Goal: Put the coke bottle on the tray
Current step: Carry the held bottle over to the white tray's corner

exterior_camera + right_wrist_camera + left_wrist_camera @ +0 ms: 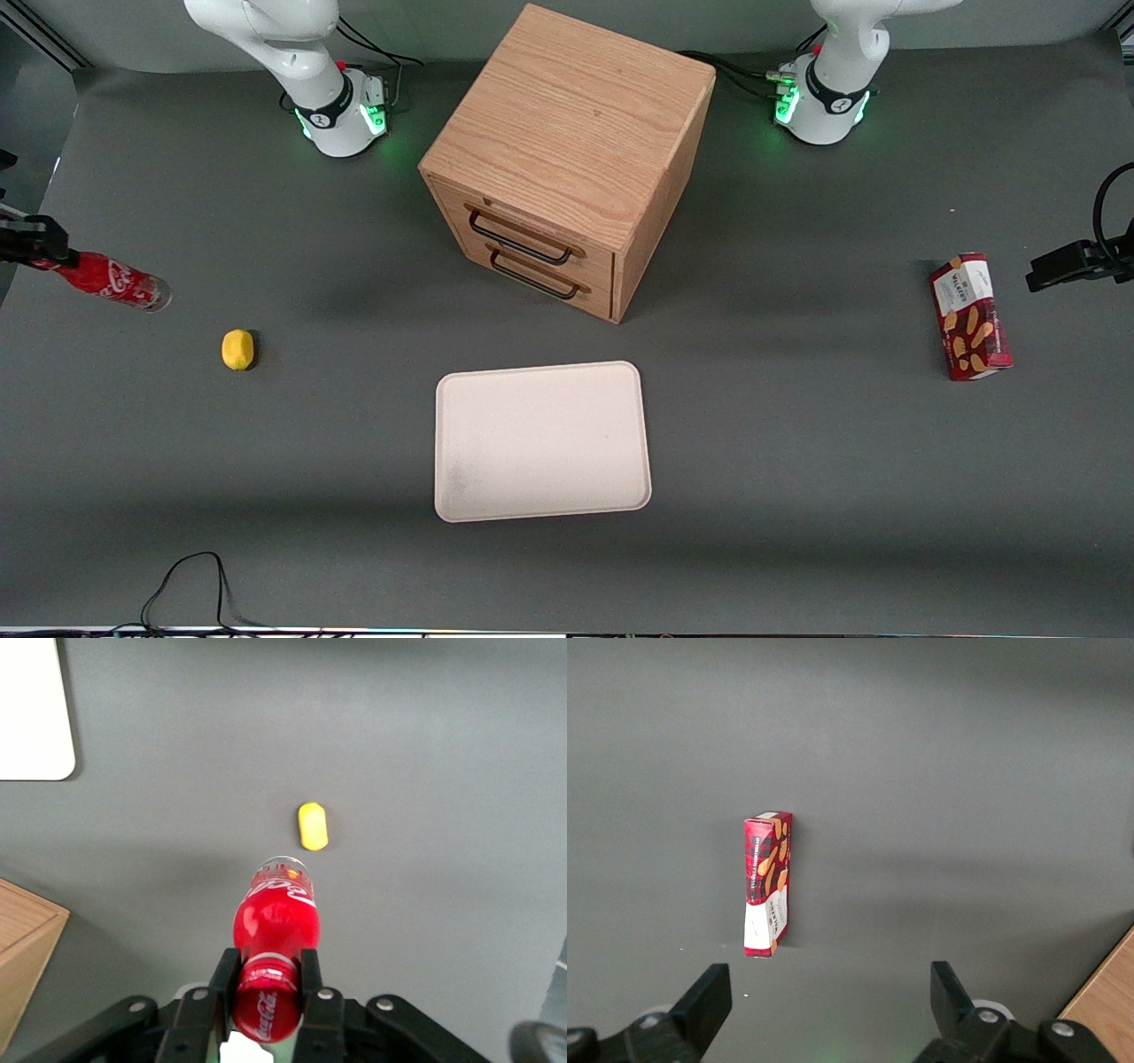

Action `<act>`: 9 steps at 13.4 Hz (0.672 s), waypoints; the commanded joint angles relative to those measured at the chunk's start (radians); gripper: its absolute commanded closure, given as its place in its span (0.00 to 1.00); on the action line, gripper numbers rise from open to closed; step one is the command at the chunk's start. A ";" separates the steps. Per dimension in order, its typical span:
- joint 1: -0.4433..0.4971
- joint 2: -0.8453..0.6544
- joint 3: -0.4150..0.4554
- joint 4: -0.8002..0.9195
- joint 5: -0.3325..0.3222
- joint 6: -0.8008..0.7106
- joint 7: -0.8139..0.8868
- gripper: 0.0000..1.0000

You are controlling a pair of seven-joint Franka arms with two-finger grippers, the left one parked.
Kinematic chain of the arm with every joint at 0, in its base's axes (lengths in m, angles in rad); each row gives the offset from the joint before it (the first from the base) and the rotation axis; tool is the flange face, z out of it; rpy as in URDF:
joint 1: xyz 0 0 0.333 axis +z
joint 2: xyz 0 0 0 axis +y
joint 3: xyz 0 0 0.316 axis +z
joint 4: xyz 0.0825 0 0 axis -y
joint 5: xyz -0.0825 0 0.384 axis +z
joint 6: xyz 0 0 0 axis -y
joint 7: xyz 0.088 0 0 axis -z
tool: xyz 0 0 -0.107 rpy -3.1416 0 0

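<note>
The red coke bottle (111, 281) hangs tilted above the table at the working arm's end, clear base lowest. My gripper (40, 251) is shut on its capped neck. In the right wrist view the bottle (276, 921) points away from the camera, and the black fingers (222, 979) of the gripper (266, 979) clamp it at the red cap. The cream tray (540, 440) lies flat near the table's middle, in front of the cabinet's drawers, with nothing on it. A rounded corner of the tray (34, 713) also shows from the wrist.
A yellow lemon (237, 348) (312, 826) lies on the grey table between the bottle and the tray. The wooden drawer cabinet (567, 155) (22, 948) stands farther from the front camera than the tray. A red biscuit box (969, 316) (768, 881) lies toward the parked arm's end.
</note>
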 commanded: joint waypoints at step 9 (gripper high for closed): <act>0.214 0.403 0.054 0.399 0.013 0.014 0.314 1.00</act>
